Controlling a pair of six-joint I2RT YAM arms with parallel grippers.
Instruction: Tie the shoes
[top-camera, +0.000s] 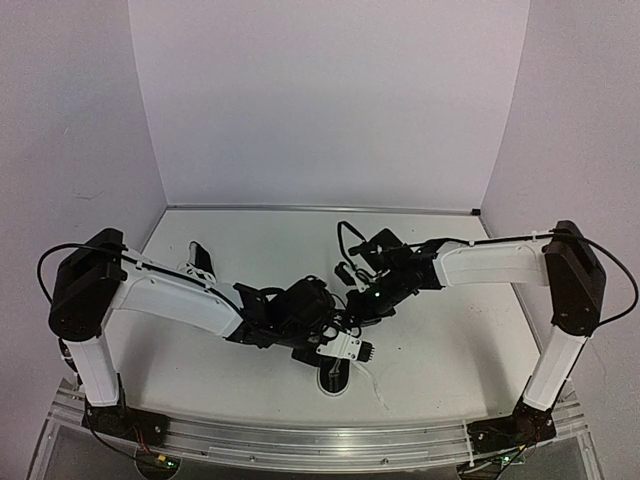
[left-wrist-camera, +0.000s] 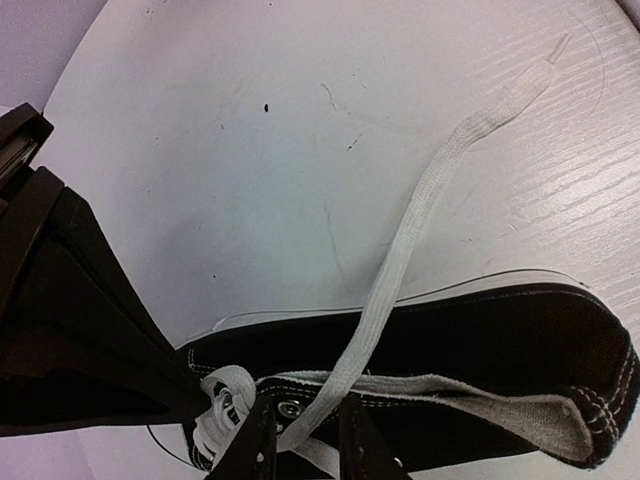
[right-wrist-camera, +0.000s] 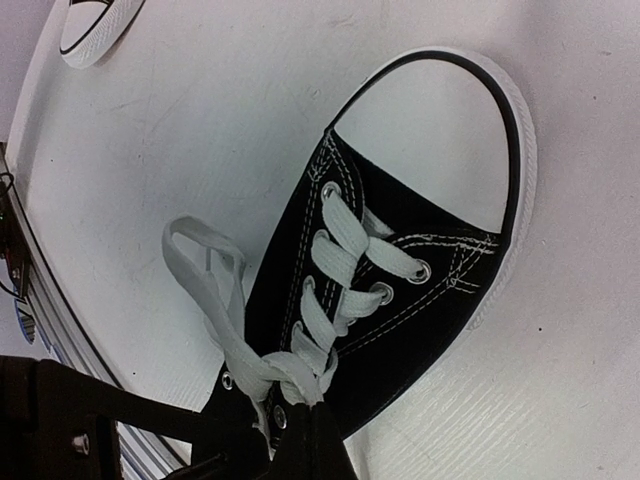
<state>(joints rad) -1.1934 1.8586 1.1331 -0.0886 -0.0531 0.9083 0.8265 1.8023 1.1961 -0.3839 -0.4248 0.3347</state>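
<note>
Two shoes sit on the white wood-grained table, with two grippers working at one of them. The near shoe is black canvas with pale stitching, a smooth rounded white toe cap, ribbed white sole edging and small metal eyelets. A flat woven white lace crosses its tongue. One limp loop spills off its side and one free end trails away across the table. The left gripper is at this shoe's top eyelets, its black fingers narrowly apart on either side of that trailing strand (whether they truly pinch it, I cannot tell). The right gripper is fully closed, its tip against the lace crossing at the same eyelets. Any strand caught there is hidden. The second shoe lies well apart from the near shoe, beyond its toe.
</note>
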